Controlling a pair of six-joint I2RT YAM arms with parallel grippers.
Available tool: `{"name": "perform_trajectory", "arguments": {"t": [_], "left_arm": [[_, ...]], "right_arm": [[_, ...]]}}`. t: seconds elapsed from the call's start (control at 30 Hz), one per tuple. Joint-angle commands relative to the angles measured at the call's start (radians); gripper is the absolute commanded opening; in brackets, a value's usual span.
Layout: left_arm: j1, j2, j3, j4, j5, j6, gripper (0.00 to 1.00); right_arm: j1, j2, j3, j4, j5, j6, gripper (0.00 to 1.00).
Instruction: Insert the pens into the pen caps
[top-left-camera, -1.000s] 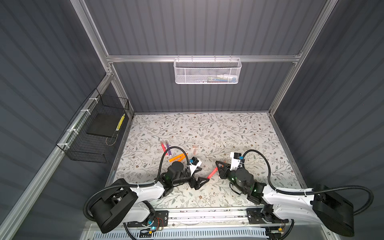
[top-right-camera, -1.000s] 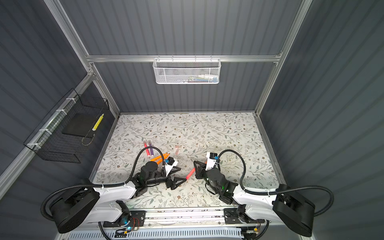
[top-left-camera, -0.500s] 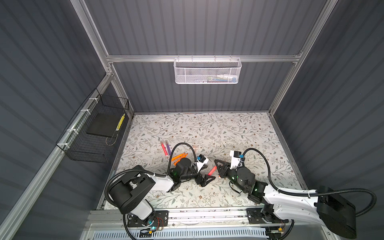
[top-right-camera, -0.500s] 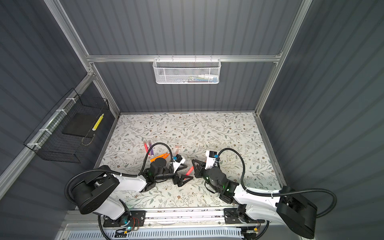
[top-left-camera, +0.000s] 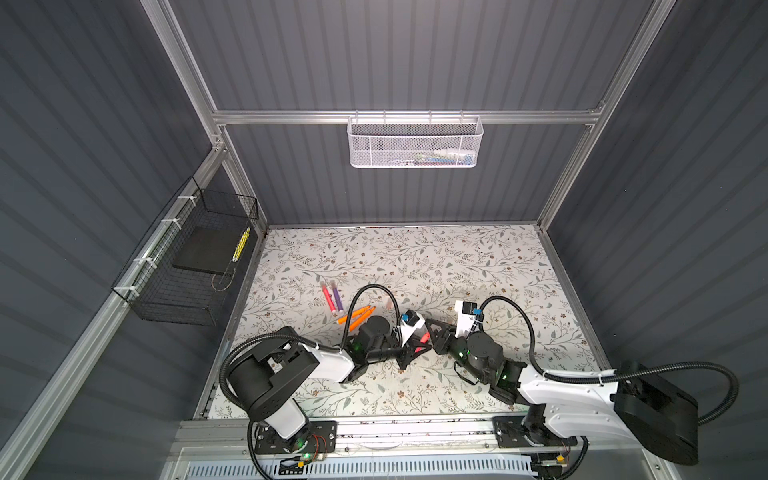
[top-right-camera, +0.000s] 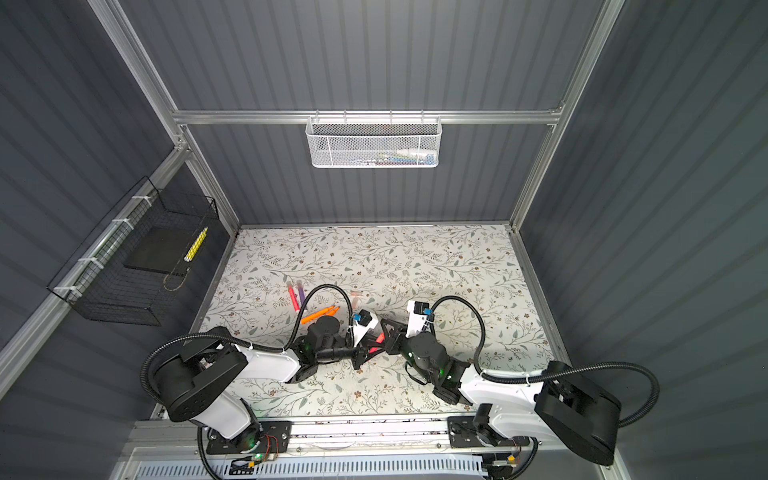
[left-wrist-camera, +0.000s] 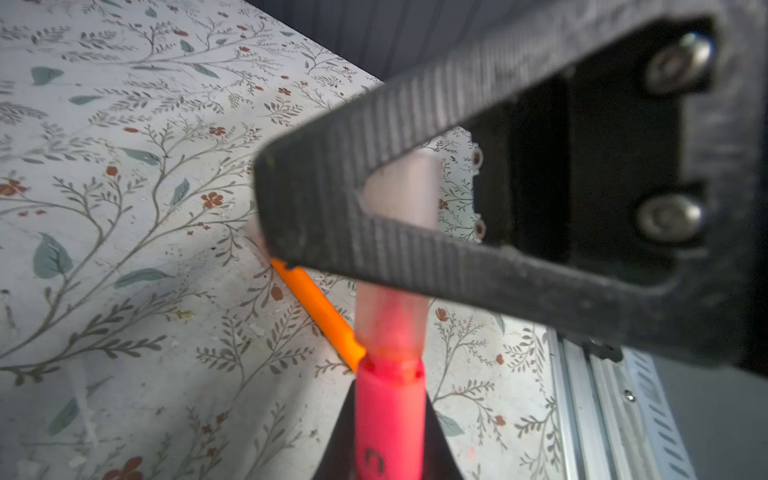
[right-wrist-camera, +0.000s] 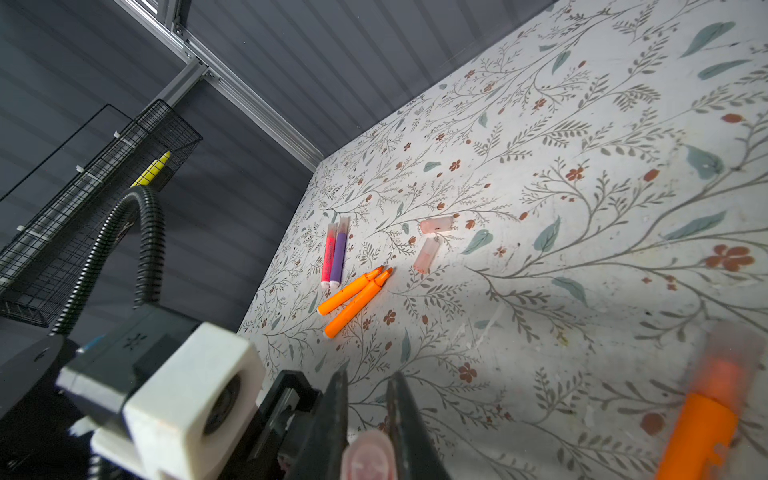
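A pink-red pen (left-wrist-camera: 390, 419) hangs above the mat between both grippers, its tip inside a pale pen cap (left-wrist-camera: 392, 320). My left gripper (left-wrist-camera: 390, 453) is shut on the pen's barrel. My right gripper (right-wrist-camera: 368, 399) is shut on the cap (right-wrist-camera: 368, 457), one of its black fingers (left-wrist-camera: 374, 178) crossing the left wrist view. In both top views the grippers meet at the mat's middle front, left gripper (top-left-camera: 413, 349) and right gripper (top-left-camera: 433, 334), with the pen (top-left-camera: 424, 337) between them. Two uncapped orange pens (right-wrist-camera: 353, 293) and two loose caps (right-wrist-camera: 435, 225) (right-wrist-camera: 426, 255) lie on the mat.
A capped pink pen (top-left-camera: 328, 300) and a capped purple pen (top-left-camera: 336, 297) lie side by side left of centre. A capped orange pen (right-wrist-camera: 702, 424) lies near the grippers. A white mesh basket (top-left-camera: 413, 143) hangs on the back wall, a black wire basket (top-left-camera: 187, 266) on the left wall.
My left gripper moved right to the pink pen that stuck out of the right gripper's cap, and its jaws went from open to shut on the barrel. The right gripper stayed shut.
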Motion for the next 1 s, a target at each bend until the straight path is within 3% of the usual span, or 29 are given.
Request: {"name": "perform_trajectory", "arguments": {"t": [0.0, 0.3, 0.47, 0.53, 0.67, 0.97], "left_arm": [[-0.006, -0.048, 0.026, -0.032, -0.056, -0.008, 0.00], [-0.003, -0.206, 0.194, -0.332, -0.205, 0.024, 0.00], [0.027, -0.222, 0.283, -0.403, -0.215, 0.036, 0.00], [0.032, -0.226, 0.323, -0.444, -0.292, 0.049, 0.00], [0.032, -0.245, 0.366, -0.475, -0.439, 0.087, 0.00], [0.034, -0.282, 0.419, -0.495, -0.569, 0.121, 0.00]], "right_arm": [[-0.002, 0.006, 0.019, 0.038, -0.023, -0.023, 0.00], [0.048, 0.075, -0.049, 0.185, -0.172, -0.101, 0.00], [0.105, 0.080, -0.069, 0.199, -0.177, -0.147, 0.00], [0.133, 0.085, -0.062, 0.177, -0.152, -0.153, 0.00], [0.157, 0.108, -0.037, 0.093, -0.105, -0.069, 0.00], [0.208, 0.205, 0.029, 0.025, -0.123, 0.135, 0.00]]}}
